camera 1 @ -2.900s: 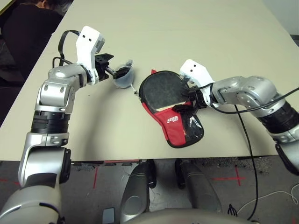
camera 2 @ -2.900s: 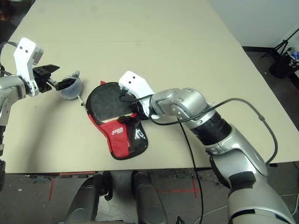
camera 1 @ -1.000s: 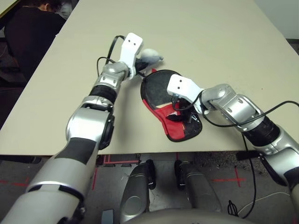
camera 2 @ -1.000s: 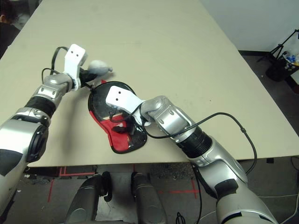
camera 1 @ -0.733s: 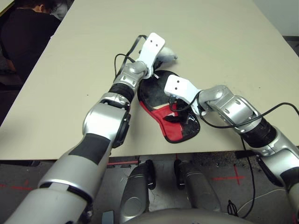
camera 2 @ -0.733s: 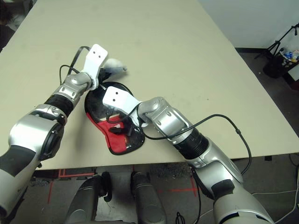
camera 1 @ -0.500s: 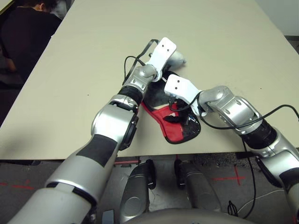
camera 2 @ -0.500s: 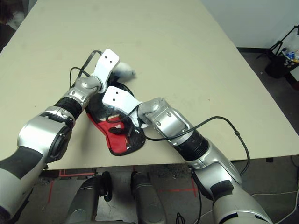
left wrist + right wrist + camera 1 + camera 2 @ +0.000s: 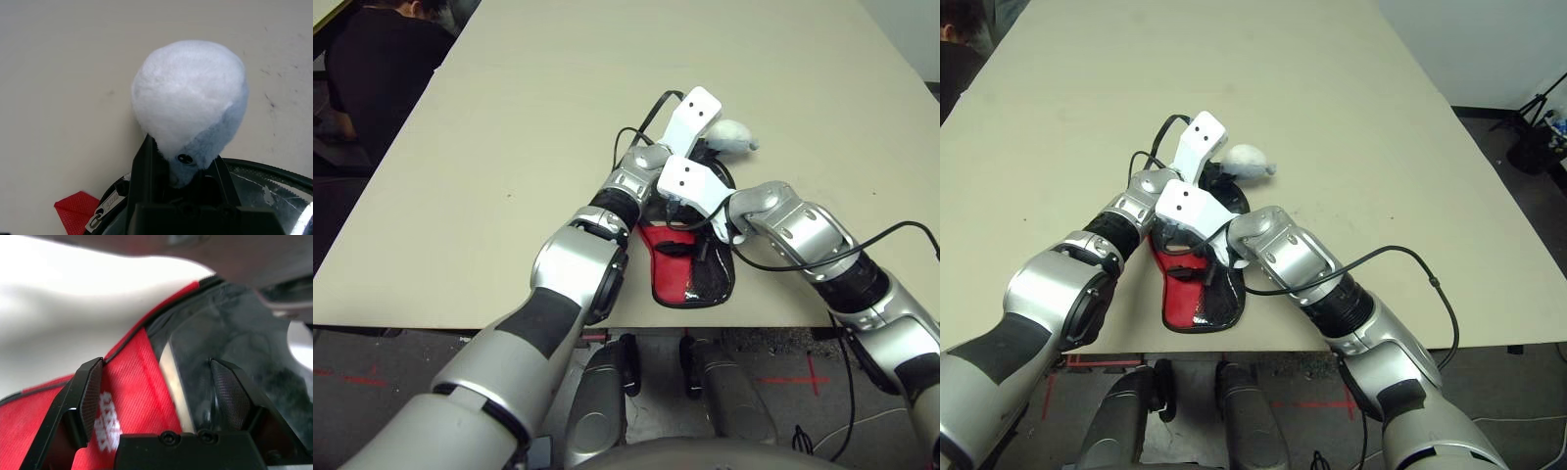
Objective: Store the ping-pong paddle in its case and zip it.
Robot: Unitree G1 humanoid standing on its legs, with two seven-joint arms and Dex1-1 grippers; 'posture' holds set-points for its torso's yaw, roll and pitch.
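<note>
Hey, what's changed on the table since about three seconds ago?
The left gripper, now shut on the grey-and-white fluffy lump, has swung from the case's left across its round end to the far right side, dragging the zipper along the rim. The right gripper has stayed on the case at the neck, jaws open. The case has turned slightly but keeps its place.

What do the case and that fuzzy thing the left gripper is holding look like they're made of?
The case: woven red fabic with a visible weave, plus a glossy clear side, probably plastic. The fuzzy lump in the left gripper: soft white and grey plush, by its nap.
</note>
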